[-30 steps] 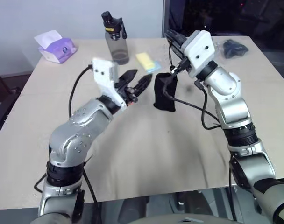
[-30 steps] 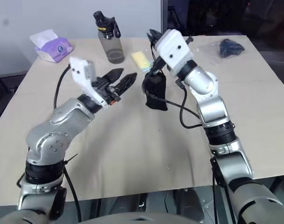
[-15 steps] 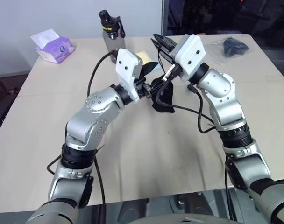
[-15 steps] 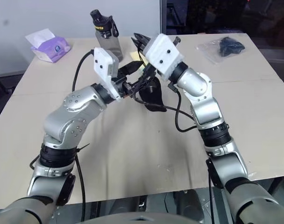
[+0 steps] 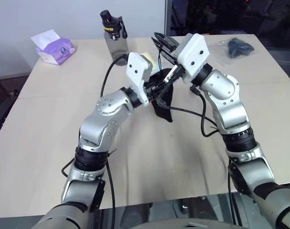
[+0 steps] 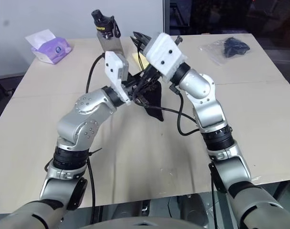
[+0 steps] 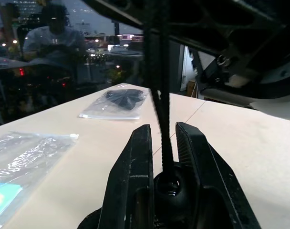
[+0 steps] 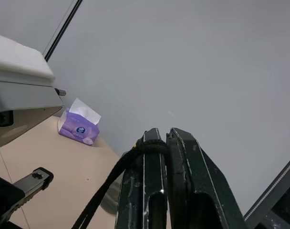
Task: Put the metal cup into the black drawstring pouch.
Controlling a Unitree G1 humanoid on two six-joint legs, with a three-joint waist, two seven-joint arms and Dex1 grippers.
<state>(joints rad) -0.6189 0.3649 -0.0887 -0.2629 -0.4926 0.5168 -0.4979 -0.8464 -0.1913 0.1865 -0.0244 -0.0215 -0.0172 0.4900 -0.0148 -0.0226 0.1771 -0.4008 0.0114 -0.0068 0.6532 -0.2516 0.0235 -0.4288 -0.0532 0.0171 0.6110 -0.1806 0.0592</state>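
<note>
The left gripper (image 7: 163, 138) has swung in to the black drawstring pouch (image 5: 163, 102), pinching its cord (image 7: 162, 95); right gripper (image 8: 165, 138) clamps another cord, dangling the pouch above the table (image 5: 49, 124).

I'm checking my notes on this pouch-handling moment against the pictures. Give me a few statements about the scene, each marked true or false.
1. The small black fabric drawstring pouch hangs above the table between the two grippers. True.
2. The right gripper is shut on a thin black cord. True.
3. The left gripper stands wide open, away from any cord. False: its fingers are closed around a black cord that runs up between them.
4. The purple tissue pack lies beside the pouch. False: it sits at the table's far left corner.
5. The grey translucent bottle with a black cap lies on its side. False: it stands upright.
</note>
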